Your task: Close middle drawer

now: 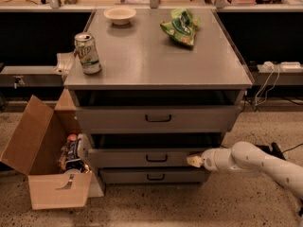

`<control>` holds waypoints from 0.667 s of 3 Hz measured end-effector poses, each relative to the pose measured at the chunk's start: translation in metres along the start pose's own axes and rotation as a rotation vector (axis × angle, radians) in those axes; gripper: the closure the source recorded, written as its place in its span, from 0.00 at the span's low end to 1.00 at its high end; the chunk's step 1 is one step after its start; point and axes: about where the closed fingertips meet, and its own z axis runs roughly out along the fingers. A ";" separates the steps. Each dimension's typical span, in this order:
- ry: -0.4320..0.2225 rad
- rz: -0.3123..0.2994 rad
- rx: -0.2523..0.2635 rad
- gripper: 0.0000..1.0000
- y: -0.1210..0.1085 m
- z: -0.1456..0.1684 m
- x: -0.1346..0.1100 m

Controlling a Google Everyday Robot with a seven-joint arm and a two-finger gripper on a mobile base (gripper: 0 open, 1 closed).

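At middle drawer (142,158) front — claw (193,161); arm (258,159) cropped.

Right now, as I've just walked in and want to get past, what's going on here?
A robot arm reaches in from the right, and its gripper is at the right end of the middle drawer front on the grey cabinet. That drawer is pulled out, not yet closed; the top drawer also stands slightly out. A soda can, a white bowl and a green snack bag sit on the cabinet top, and an open cardboard box is on the floor to the left.
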 end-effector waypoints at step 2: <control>-0.003 -0.003 0.002 1.00 0.001 -0.001 -0.001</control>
